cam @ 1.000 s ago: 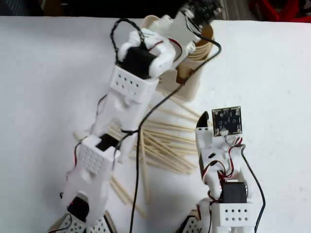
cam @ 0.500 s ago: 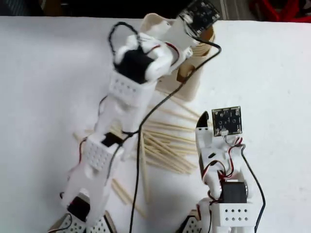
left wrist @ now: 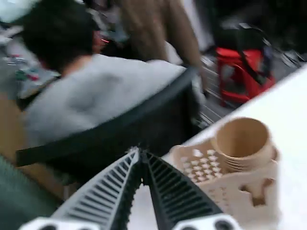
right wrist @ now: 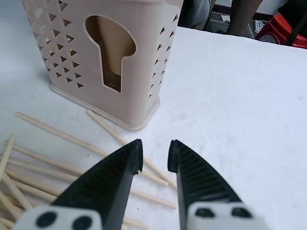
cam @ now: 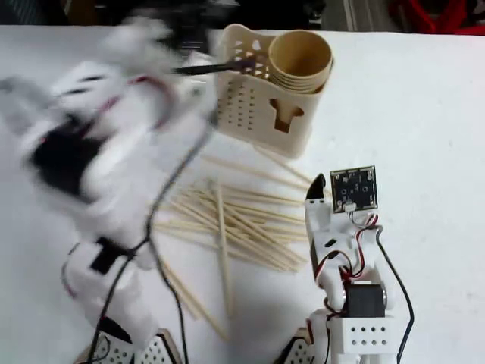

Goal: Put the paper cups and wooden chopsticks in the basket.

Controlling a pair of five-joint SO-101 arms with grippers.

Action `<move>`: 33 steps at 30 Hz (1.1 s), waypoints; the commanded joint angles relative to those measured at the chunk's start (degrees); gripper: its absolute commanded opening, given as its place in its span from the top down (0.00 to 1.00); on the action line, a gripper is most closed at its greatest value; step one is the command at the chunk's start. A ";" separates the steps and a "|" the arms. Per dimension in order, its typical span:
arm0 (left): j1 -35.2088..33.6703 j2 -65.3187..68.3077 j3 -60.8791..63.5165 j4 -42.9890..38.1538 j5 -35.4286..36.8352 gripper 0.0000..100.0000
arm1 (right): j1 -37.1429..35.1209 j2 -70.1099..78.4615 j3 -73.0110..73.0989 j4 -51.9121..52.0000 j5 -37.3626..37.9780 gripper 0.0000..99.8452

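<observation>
Cups [cam: 301,59] sit stacked in the basket [cam: 250,106] at twelve o'clock; chopsticks [cam: 242,227] litter the desk [cam: 424,114] centre. Left jaws pinched together, empty; right jaws slightly parted, empty.

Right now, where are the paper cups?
In the high view, the paper cups sit stacked inside the basket at the far side of the table, beyond the scattered chopsticks.

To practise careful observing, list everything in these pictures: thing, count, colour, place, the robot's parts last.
basket: one, beige, upright on the table's far side.
paper cups: one nested stack, number unclear, tan, in the basket.
wooden chopsticks: many, pale, scattered on the table before the basket.
table: one, white.
left gripper: one, black, shut, near the basket's rim.
right gripper: one, black, open, above some chopsticks.
</observation>
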 commanded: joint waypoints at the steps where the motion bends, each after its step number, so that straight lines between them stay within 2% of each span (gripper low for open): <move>1: -6.81 -12.26 4.84 0.26 0.53 0.97 | 0.48 -0.40 -0.35 -0.92 0.18 0.90; 8: -10.07 -36.44 38.24 -0.09 -0.53 0.98 | 0.40 -0.40 -0.35 -0.84 0.18 0.90; 14: -16.22 -57.45 63.47 -3.69 -0.79 0.98 | 0.31 -0.40 -0.35 -0.75 0.18 0.90; 21: -24.75 -81.10 95.91 -15.03 -0.79 0.98 | 0.31 -0.40 -0.35 -0.75 0.18 0.90; 28: -27.65 -102.64 132.84 -25.14 -0.79 0.97 | 0.22 -0.40 0.18 -0.75 0.18 0.90; 33: -35.03 -116.18 153.58 -34.02 -0.79 0.97 | -0.66 -0.40 -0.09 -0.75 2.11 0.92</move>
